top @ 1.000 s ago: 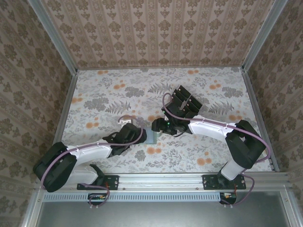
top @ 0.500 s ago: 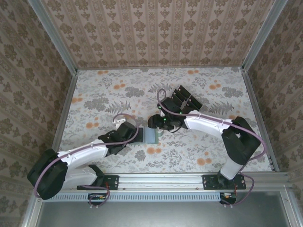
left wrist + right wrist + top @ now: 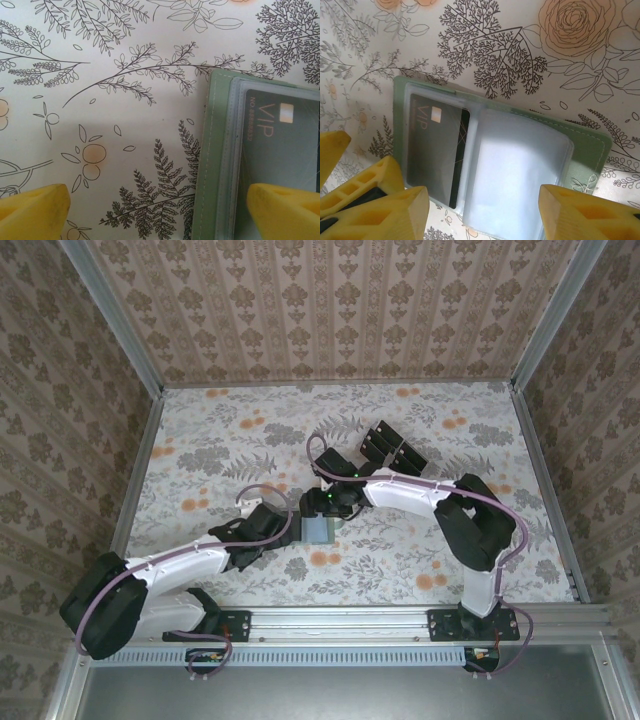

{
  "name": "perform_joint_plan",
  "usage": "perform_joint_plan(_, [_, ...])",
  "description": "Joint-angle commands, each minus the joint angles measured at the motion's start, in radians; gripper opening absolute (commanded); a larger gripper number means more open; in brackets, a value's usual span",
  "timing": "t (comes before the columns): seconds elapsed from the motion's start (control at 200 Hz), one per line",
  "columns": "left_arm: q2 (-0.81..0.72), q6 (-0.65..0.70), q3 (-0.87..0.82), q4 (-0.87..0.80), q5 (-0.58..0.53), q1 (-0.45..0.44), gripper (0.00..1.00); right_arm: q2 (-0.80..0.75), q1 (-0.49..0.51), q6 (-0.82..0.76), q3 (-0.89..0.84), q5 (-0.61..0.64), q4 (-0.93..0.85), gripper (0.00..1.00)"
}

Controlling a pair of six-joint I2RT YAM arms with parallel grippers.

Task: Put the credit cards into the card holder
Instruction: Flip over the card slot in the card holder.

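Card holder (image 3: 318, 531) lay open and flat near the middle of the table (image 3: 215, 445), and I could read one dark VIP card (image 3: 436, 145) tucked under its clear sleeve (image 3: 517, 165). Right gripper (image 3: 482, 217) hung at the holder's twelve o'clock, jaws apart over the sleeves, clamping nothing. Left gripper (image 3: 157, 216) sat at nine o'clock, jaws spread wide, one fingertip (image 3: 285, 210) above the holder. Remaining credit cards (image 3: 392, 448) sat at two o'clock, well apart.
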Motion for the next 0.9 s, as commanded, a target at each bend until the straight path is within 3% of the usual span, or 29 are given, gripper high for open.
perform_joint_plan(0.0, [-0.006,-0.008,-0.018,-0.019,-0.022,0.006,1.0,0.024,0.005,-0.021,0.029,0.0,-0.041,0.62])
perform_joint_plan(0.325, [-0.015,0.005,-0.041,0.008,-0.006,0.009,1.0,0.089,0.006,-0.009,0.033,0.0,-0.03,0.61])
perform_joint_plan(0.895, [-0.07,0.049,-0.081,0.109,0.031,-0.003,1.0,0.151,0.032,0.09,0.033,-0.11,0.078,0.62])
